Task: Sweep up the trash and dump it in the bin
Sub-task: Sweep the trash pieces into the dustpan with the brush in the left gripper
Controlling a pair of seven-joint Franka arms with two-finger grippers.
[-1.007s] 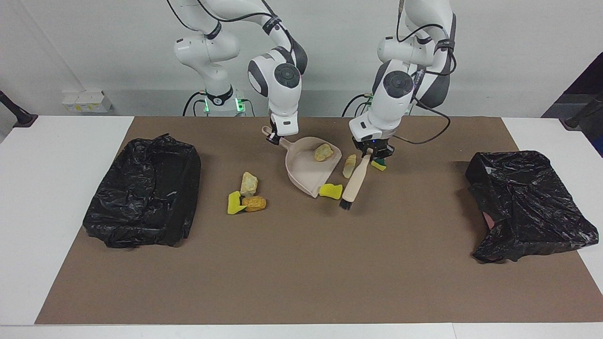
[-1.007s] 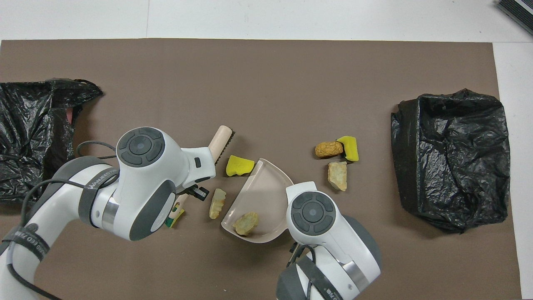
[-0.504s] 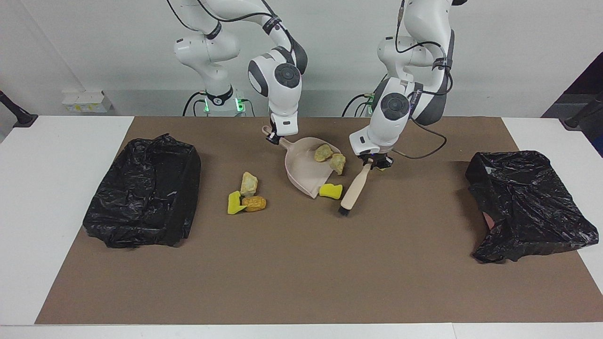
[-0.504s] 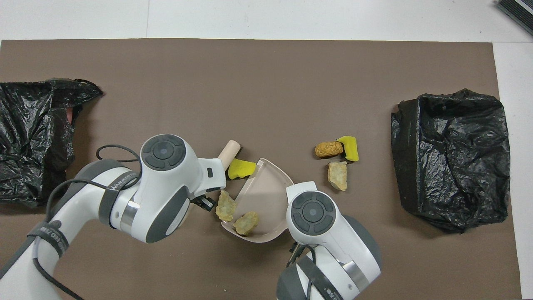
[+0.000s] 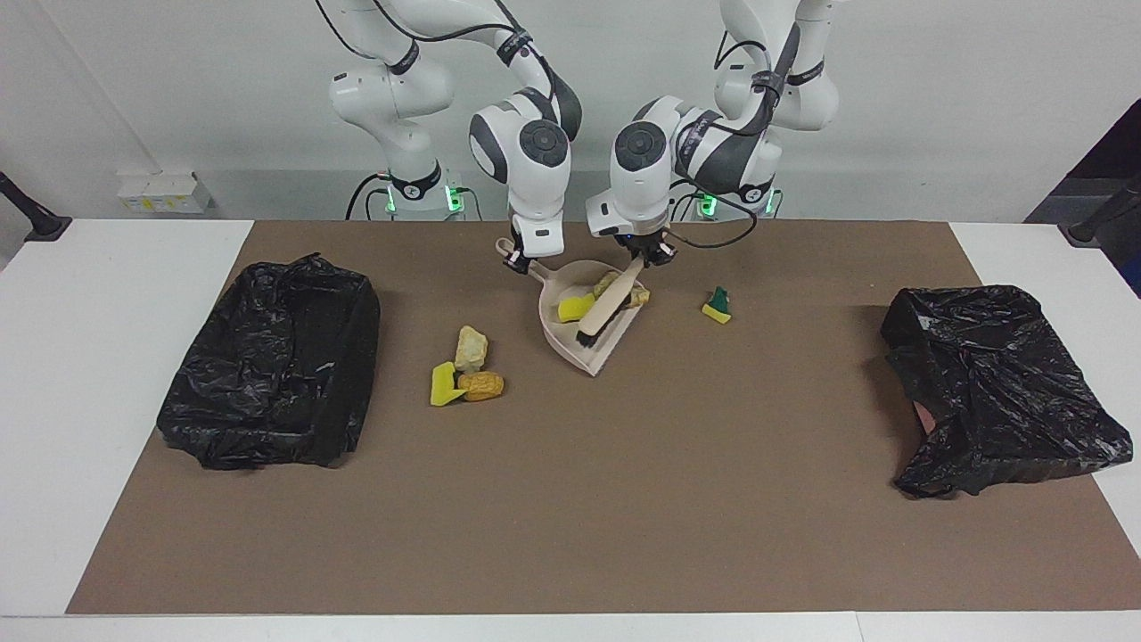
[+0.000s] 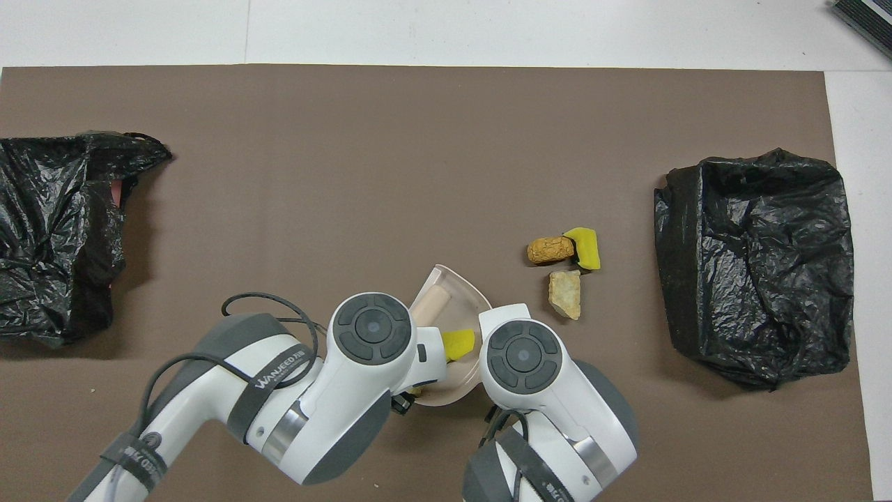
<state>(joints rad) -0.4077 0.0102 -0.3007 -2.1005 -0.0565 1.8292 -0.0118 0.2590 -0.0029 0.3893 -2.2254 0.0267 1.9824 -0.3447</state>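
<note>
- Trash: 3 scraps now in dustpan point(image 5: 584, 332) – yellow wedge point(image 5: 575, 308) plus two pale chunks point(image 5: 610, 283) under/by brush point(image 5: 606, 306). A sec ago only one chunk was in; wedge + other chunk lay on mat just outside the pan mouth.
- L gripper point(image 5: 649, 256): clamped on brush handle, has swung from the L-arm side over to the pan; brush lies slanted across pan, bristles near its open edge.
- R gripper point(image 5: 517, 260): closed on dustpan handle, hasn't moved – pan stays flat on mat point(image 5: 570, 499), same spot.
- Green-and-yellow bit point(image 5: 716, 306): left out on mat toward L arm's end, apart from pan; earlier hidden under L gripper, now exposed.
- Cluster of 3 (yellow wedge point(image 5: 442, 383), tan-orange chunk point(image 5: 481, 385), pale chunk point(image 5: 471, 347)): untouched, toward R arm's end, farther from robots than the pan.
- Bins: black-bagged bin point(image 5: 267, 366) at R arm's end, second bag point(image 5: 998, 383) at L arm's end – neither shows visible scraps.
- Meaning: one sweep stroke done, approx half collected; 4 scraps still loose. Prob needs more sweeps, or pan repositioned, before dump.
</note>
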